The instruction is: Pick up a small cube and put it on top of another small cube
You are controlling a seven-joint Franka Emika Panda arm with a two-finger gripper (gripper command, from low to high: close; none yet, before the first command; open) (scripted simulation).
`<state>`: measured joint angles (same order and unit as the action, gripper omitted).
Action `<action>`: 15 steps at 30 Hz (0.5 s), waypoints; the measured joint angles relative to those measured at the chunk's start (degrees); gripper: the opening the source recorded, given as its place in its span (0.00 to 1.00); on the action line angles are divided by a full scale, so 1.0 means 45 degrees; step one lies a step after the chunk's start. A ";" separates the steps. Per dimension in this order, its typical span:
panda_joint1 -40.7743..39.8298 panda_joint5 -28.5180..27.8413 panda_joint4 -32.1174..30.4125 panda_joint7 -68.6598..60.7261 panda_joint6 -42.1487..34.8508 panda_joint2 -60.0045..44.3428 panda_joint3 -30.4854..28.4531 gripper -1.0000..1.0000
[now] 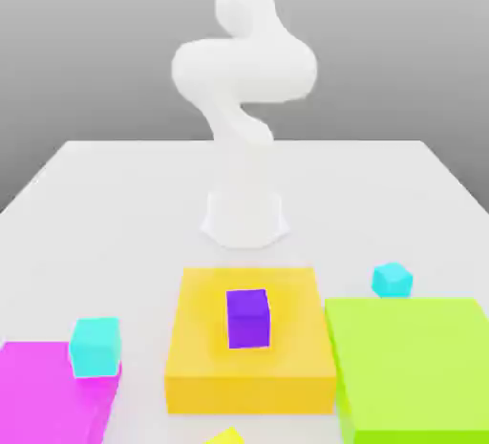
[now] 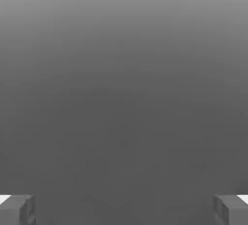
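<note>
Hand view: gripper (image 2: 124, 210) spread wide, nothing between its fingers. Likely pre-reach; no stack built. Small yellow cube (image 1: 224, 436) lies outside the gripper's grasp, past the orange block (image 1: 250, 393) from the arm's base (image 1: 244, 218). Next: swing down, straddle it.

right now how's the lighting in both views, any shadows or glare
Exterior view: bright and flat, no clear cast shadow beside the purple cube; the arm is so pale that its detail washes out, though no sharp glare spot. Hand view: dim grey, lighter toward one edge, the open hand dark with small white patches.
</note>
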<state>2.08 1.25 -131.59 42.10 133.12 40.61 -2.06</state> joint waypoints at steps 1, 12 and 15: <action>0.0193 0.0127 0.0018 -0.0364 0.0129 -0.0501 -0.0194 0.50; 0.1688 0.1713 0.0209 -0.4280 0.1429 -0.5631 -0.1763 0.50; 0.1788 0.2150 0.0261 -0.5339 0.1778 -0.7024 -0.1879 0.50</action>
<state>10.13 10.92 -130.41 18.07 141.13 9.00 -10.51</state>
